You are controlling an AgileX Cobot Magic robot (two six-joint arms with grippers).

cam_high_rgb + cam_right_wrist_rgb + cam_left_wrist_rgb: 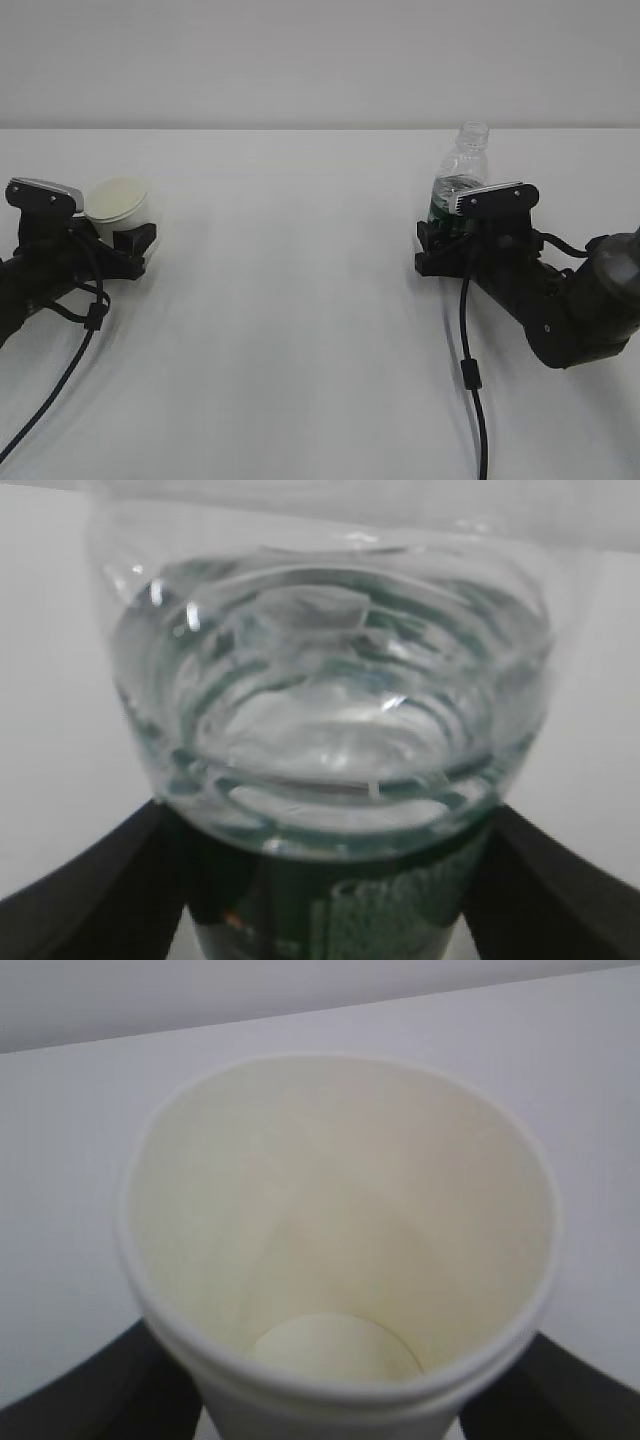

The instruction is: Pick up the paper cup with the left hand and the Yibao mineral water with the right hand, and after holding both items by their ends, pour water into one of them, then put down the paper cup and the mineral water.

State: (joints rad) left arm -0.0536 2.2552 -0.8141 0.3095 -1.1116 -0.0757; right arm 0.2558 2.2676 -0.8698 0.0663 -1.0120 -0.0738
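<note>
The white desk (300, 300) carries both arms and both task items. Taking the Yibao mineral water (462, 175) as reference: it stands upright on the right half of the desk, its open narrow neck uppermost and its dark green label band low on the body. The right hand (560, 300) lies along the desk in front of and to the right of the bottle, with a flat grey plate (490, 197) directly in front of the bottle's lower half.

The right pincer (440, 245) sits at the bottle's base. In the right wrist view, its black fingers (90, 890) flank the green label (340, 910) on both sides and touch it, so the pincer is pinching the bottle low down. Clear water (330, 730) shows through the ribbed wall above the label.

The paper cup (118, 207) is well apart from the bottle, far to its left, near the desk's left edge. Its mouth tilts slightly toward the camera. The left hand (50, 270) lies beside it, the silver-grey box (45, 193) just left of the cup rim.

The left pincer (125, 245) is at the cup's lower part. In the left wrist view, black fingers (80, 1390) sit against the cup (340, 1230) on each side, pinching it. The cup's cream interior is dry. Whether either item is lifted off the desk cannot be determined.
</note>
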